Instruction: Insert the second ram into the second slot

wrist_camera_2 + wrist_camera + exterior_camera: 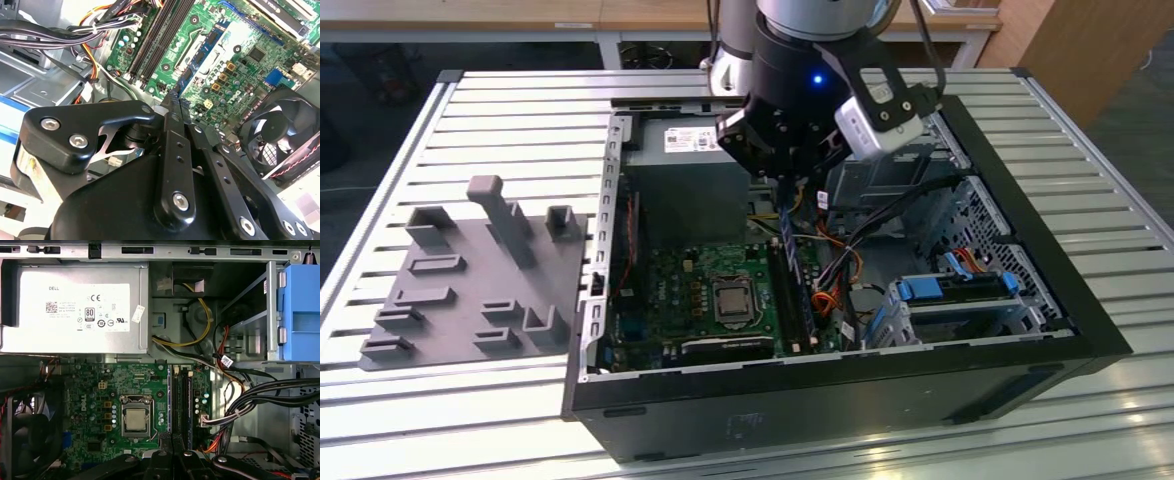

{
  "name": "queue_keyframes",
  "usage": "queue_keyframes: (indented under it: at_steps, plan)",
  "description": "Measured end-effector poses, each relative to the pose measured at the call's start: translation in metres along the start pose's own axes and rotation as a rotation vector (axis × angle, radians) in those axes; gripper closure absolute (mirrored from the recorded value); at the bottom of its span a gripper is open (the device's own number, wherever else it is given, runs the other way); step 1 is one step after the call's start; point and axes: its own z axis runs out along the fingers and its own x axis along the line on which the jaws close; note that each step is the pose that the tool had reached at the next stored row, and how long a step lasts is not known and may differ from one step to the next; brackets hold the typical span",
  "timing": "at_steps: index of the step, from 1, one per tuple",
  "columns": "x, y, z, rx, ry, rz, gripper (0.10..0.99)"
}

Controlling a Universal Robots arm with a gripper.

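One open computer case [854,400] is counted, holding one motherboard [683,285], one power supply [75,305], one processor socket [136,419] and one fan [285,130]. One grey fixture plate [454,300] is found at nine o'clock from the case in the exterior view. One gripper [781,185] and one blue ram stick [783,235] are counted.

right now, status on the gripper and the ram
gripper shut on the second ram. held over the memory slots, not yet seated. cables lie beside the slots, not across them.
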Motion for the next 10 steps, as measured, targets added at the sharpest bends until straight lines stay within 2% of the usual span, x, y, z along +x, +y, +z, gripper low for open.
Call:
queue_keyframes:
  at_steps: [10]
  plan:
    - [0.0, -0.0001, 0.0034, 0.0, 0.0, 0.0, 0.969]
